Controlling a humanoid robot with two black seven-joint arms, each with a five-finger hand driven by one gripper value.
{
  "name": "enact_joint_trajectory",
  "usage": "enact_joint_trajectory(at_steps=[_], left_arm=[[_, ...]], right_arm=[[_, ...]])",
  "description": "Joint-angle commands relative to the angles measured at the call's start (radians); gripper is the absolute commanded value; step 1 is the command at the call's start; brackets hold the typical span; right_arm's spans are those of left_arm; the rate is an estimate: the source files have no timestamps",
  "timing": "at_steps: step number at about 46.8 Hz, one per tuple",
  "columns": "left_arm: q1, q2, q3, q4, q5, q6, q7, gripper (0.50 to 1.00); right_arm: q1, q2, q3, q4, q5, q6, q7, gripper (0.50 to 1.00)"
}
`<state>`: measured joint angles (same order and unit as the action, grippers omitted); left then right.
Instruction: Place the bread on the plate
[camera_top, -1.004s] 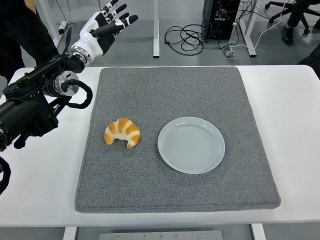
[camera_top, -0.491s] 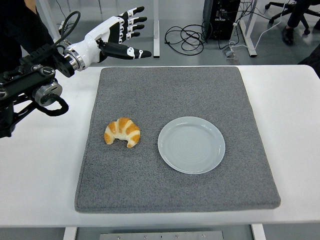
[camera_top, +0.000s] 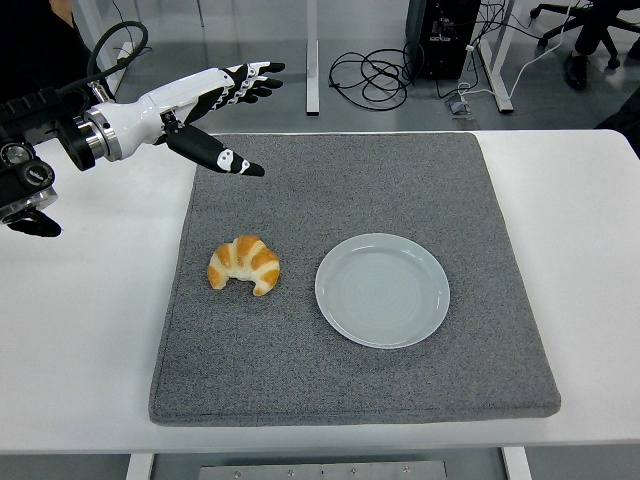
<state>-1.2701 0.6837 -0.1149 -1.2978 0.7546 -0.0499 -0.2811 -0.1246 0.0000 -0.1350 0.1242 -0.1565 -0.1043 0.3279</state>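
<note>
I see the croissant (camera_top: 244, 265) lying on the grey felt mat (camera_top: 350, 390), left of centre, just beside the empty pale blue plate (camera_top: 383, 290) but not touching it. Nothing sits between the two, so the path across the mat is open.

My left hand (camera_top: 205, 110) comes in from the left edge and hovers above the mat's far left corner, well apart from the croissant. Fingers are spread and relaxed, thumb (camera_top: 220, 158) pointing out over the mat, holding nothing. The black forearm (camera_top: 35, 150) is cut off by the left edge, and I can't make out its joints past the wrist. My right hand does not show anywhere.

The mat covers most of the white table (camera_top: 590, 250). Past the far edge, on the floor: a coil of black cables (camera_top: 375, 75), a dark computer tower (camera_top: 440, 35) cut off at the top, white table legs (camera_top: 312, 55), and the base of an office chair (camera_top: 575, 20) at top right with a shoe next to it. A dark shape at top left, only partly in frame, I can't tell what it is.
</note>
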Motion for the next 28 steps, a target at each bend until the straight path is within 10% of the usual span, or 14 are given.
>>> enact_joint_trajectory(at_steps=[1,28], left_arm=[[0.009,0.03,0.0,-0.049,0.054,0.001,0.0,0.975],[0.103,0.1,0.041,-0.109,0.469,0.005,0.002,0.977]], right_arm=[[0.0,0.0,0.0,0.0,0.0,0.0,-0.001,1.0],[0.0,0.0,0.0,0.0,0.0,0.0,0.0,1.0]])
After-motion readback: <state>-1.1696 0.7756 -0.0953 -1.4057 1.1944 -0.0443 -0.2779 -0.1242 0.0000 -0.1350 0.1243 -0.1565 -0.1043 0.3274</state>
